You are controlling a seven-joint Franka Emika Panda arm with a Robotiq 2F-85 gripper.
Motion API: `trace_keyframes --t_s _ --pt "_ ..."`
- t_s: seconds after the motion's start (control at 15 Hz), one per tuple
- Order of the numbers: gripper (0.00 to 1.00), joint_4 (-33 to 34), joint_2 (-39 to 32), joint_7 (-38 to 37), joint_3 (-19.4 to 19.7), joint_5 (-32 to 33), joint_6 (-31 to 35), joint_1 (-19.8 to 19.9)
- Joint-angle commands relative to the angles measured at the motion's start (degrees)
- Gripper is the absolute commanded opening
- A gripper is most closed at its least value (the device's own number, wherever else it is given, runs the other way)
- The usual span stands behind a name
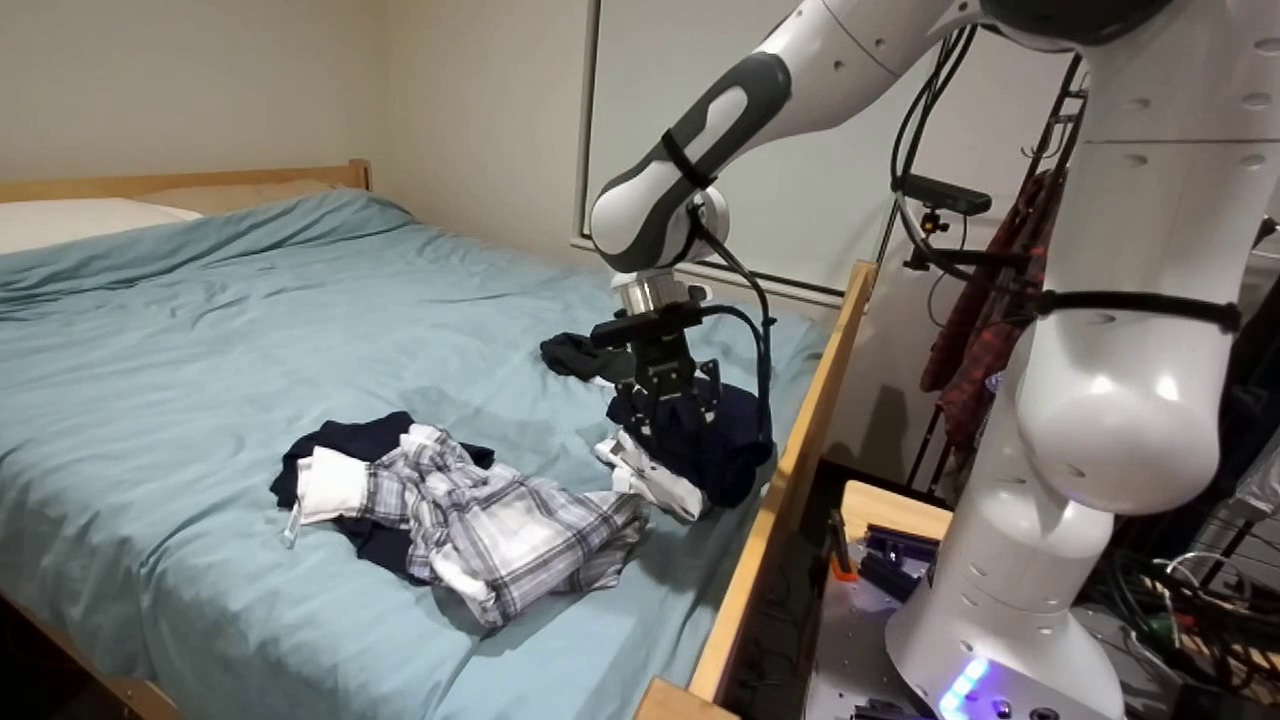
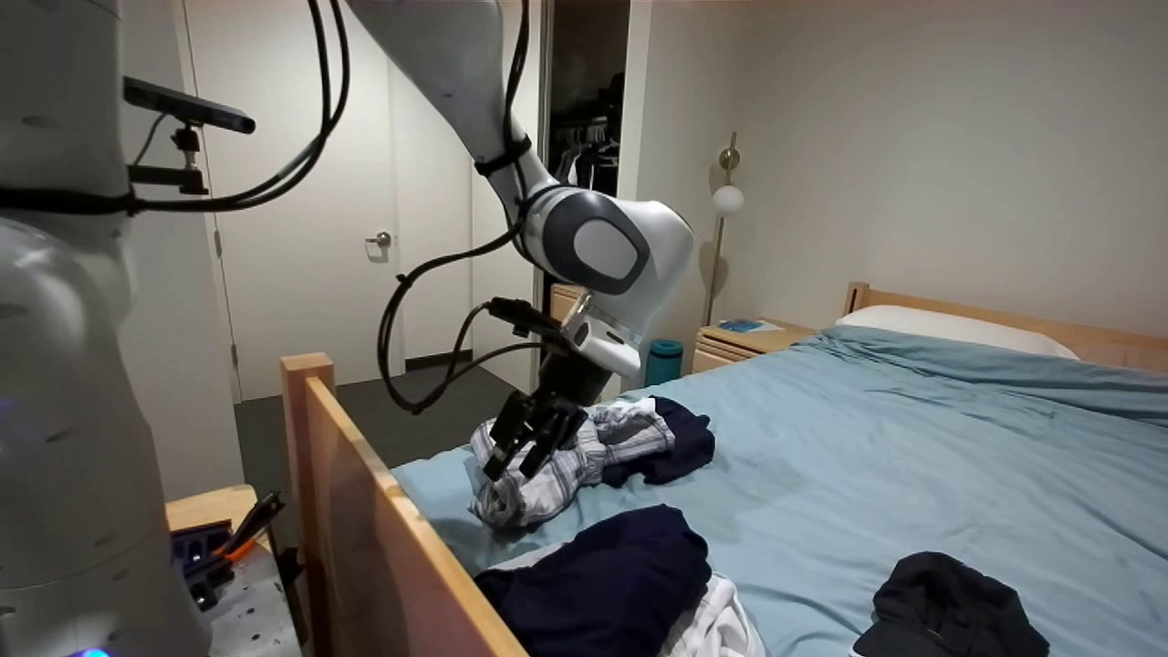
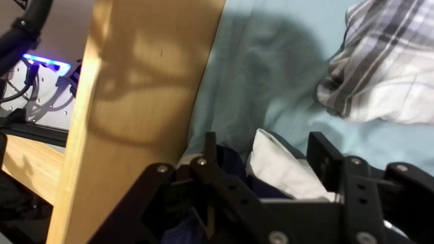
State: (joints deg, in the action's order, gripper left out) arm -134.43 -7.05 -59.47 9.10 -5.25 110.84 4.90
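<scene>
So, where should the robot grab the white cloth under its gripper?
Probably by the pointed corner of the white cloth, coming from above. In the wrist view this narrow fold shows between the jaws of the open gripper, so it should pinch easily. The navy cloth on top seems to hide much of the rest in both exterior views.

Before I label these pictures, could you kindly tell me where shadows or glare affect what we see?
Wrist view: broad soft-edged shadows lie across the wooden footboard and blue sheet; in an exterior view, bright glare spots sit on the white arm, and the black claw blends into the navy garment; in an exterior view, the closet is largely lost in darkness.
</scene>
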Motion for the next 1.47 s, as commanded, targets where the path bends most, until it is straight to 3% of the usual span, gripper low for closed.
trace_keyframes --t_s 0.0,0.27,0.53,0.87,1.13,1.27,1.33,1.4 --pt "0.98 0.9 1.9 4.4 -3.9 0.3 -4.6 -2.8" --pt "1.00 2.8 5.5 6.0 -8.0 3.4 -8.6 -6.7" --pt "1.00 5.3 10.1 5.6 -10.8 13.4 -12.6 -9.0" --pt "1.00 12.0 9.6 13.2 -14.4 20.8 -18.1 -10.4" --pt "1.00 18.1 7.1 20.1 -16.0 28.2 -17.6 -11.4" --pt "1.00 21.0 5.8 23.1 -16.2 31.8 -13.8 -11.5" --pt "1.00 17.8 8.0 19.5 -16.1 28.8 -15.4 -11.5" --pt "1.00 19.1 7.4 20.6 -16.1 30.0 -14.6 -11.7"
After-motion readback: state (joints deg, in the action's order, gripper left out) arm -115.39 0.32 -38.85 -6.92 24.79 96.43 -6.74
